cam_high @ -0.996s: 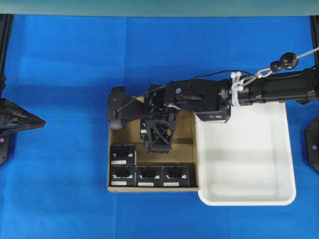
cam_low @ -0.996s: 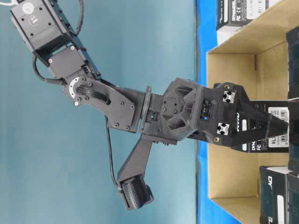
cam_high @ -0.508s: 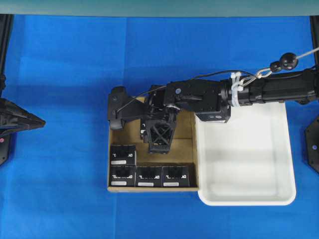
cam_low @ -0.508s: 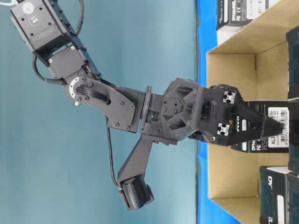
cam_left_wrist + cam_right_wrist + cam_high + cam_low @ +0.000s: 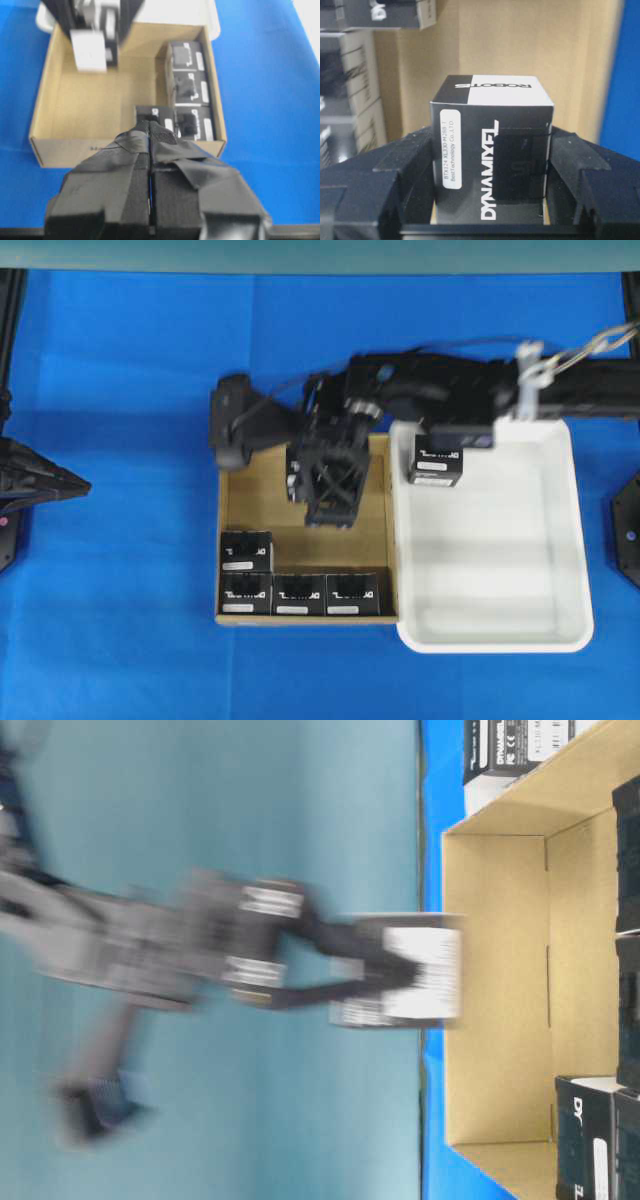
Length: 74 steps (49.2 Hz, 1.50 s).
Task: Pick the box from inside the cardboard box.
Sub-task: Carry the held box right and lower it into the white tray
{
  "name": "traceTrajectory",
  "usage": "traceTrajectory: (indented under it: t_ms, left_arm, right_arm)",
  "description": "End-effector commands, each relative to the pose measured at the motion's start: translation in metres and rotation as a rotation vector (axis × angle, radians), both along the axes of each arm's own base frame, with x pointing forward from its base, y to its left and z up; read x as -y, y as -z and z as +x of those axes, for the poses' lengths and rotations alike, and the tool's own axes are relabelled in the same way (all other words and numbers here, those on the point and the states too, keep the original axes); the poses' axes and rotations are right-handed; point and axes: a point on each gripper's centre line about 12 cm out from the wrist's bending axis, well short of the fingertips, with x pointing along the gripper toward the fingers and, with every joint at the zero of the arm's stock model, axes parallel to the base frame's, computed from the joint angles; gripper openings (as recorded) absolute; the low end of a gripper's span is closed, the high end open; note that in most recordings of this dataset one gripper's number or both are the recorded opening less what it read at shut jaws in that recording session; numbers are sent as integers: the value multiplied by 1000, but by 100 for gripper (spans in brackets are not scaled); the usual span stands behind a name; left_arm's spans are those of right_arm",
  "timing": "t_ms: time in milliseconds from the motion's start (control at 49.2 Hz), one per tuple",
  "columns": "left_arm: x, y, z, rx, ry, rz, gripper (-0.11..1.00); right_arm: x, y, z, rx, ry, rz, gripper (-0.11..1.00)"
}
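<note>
Gripped small black cube-like box with white lettering between right gripper jaws above brown corrugated cardboard carton; left gripper jaws pressed together.

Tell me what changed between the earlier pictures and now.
The right gripper closed on a black box and lifted it out of the cardboard box, clear above the carton's rim. That uncovers another black box in the white tray. The four boxes along the carton's walls, the carton, the tray and the shut left gripper stayed put.
</note>
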Motion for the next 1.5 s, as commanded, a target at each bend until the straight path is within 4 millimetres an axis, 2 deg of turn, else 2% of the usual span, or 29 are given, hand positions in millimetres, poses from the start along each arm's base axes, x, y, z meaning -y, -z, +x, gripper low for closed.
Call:
traceTrajectory:
  t_ms: [0, 224, 366, 467, 691, 1057, 1199, 1341, 1484]
  left_arm:
    - [0, -3, 2, 8, 1, 1, -7]
    - [0, -4, 2, 9, 1, 1, -7]
    - [0, -4, 2, 9, 1, 1, -7]
    - [0, -4, 2, 9, 1, 1, -7]
    - [0, -4, 2, 12, 1, 0, -7]
    - [0, -3, 3, 8, 1, 1, -7]
    - [0, -2, 4, 3, 1, 1, -7]
    - [0, -2, 4, 0, 1, 2, -7]
    - [0, -1, 4, -1, 0, 2, -7]
  right_arm:
    - [6, -34, -8, 42, 7, -5, 61]
    - [15, -78, -43, 28, 23, -3, 61]
    - [14, -93, -65, 18, 28, 0, 61]
    - [15, -99, -81, 27, 40, -1, 61]
    - [14, -98, -120, 20, 68, 2, 61]
    - [28, -65, -186, 92, 125, -47, 61]
    - [30, -43, -207, 68, 124, -60, 61]
    - [26, -11, -222, -15, 112, -41, 61]
    - [27, 11, -224, -14, 116, -52, 61]
